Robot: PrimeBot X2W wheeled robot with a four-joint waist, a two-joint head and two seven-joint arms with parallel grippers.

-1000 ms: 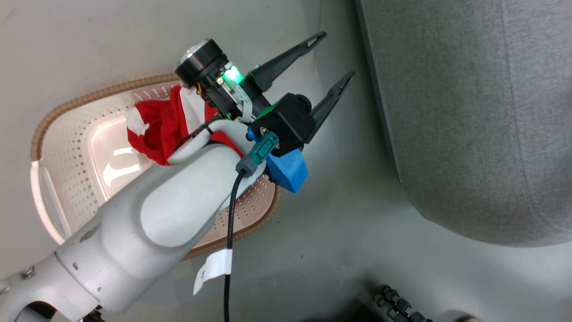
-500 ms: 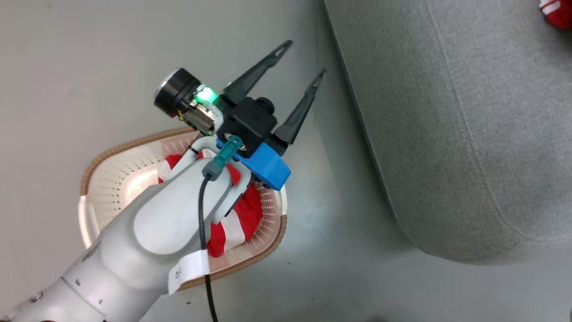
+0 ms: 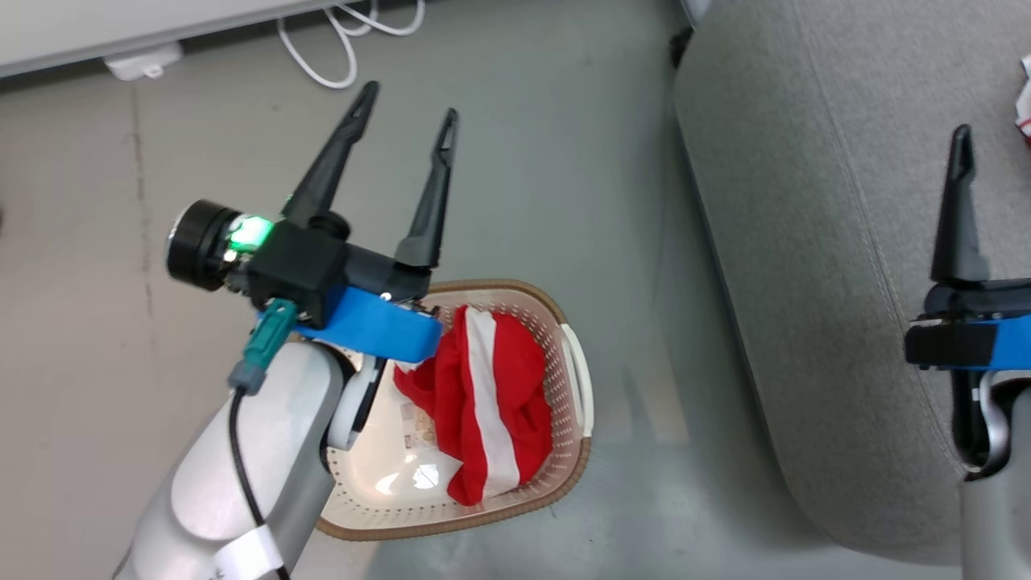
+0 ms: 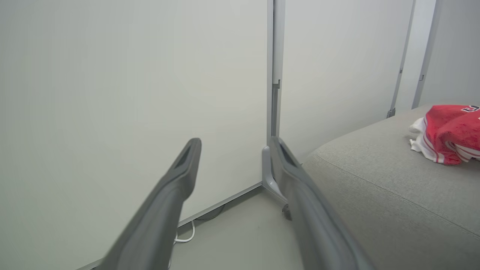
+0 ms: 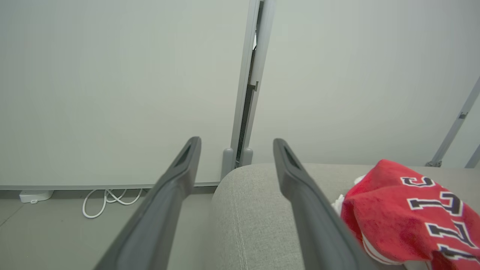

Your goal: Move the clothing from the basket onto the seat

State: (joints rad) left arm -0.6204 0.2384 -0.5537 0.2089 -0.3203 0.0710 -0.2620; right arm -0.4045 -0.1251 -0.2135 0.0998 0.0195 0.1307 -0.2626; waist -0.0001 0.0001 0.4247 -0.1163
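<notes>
L gripper (image 3: 411, 98) apart, empty, raised high, pointing level past basket (image 3: 515, 509). R gripper (image 5: 236, 141) apart, empty, over seat (image 3: 805, 242). Red garment (image 3: 483, 403) in basket; second garment (image 5: 405, 202) on seat.

The floor (image 3: 564, 161) is smooth grey, with a faint seam across it. Pale partition panels (image 5: 112, 75) meet at a grey post (image 5: 243, 93) whose feet stand near the corner of a grey sofa (image 3: 805, 242). A white cable (image 5: 108, 200) loops beside a small white box (image 5: 33, 195) at the panels' foot.
</notes>
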